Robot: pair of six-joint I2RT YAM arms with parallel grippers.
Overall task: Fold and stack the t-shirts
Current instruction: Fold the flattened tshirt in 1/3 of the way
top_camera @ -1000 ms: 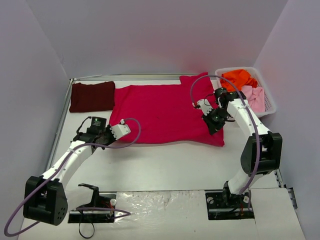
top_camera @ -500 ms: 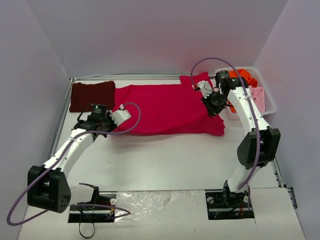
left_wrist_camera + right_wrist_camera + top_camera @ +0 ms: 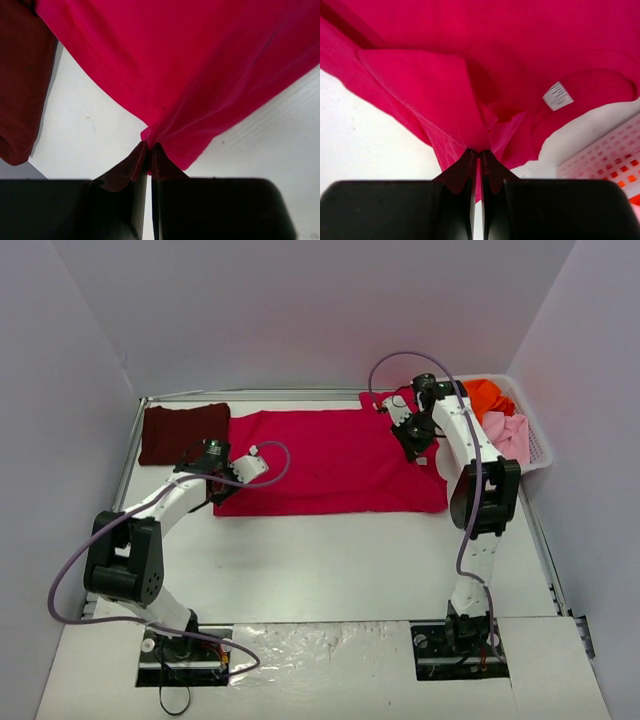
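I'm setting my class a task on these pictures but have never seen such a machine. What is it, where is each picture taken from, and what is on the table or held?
This is a robot: a left arm and a right arm bolted to a white table's near edge. The wide picture comes from a fixed camera above and behind them. The two close-ups come from a camera on each wrist; the dark shapes at the bottom are its fingers. A red t-shirt lies spread out, a folded maroon t-shirt beside it on the left. A white basket on the right holds an orange t-shirt and a pink t-shirt. The left gripper and the right gripper each pinch an edge of the red t-shirt.
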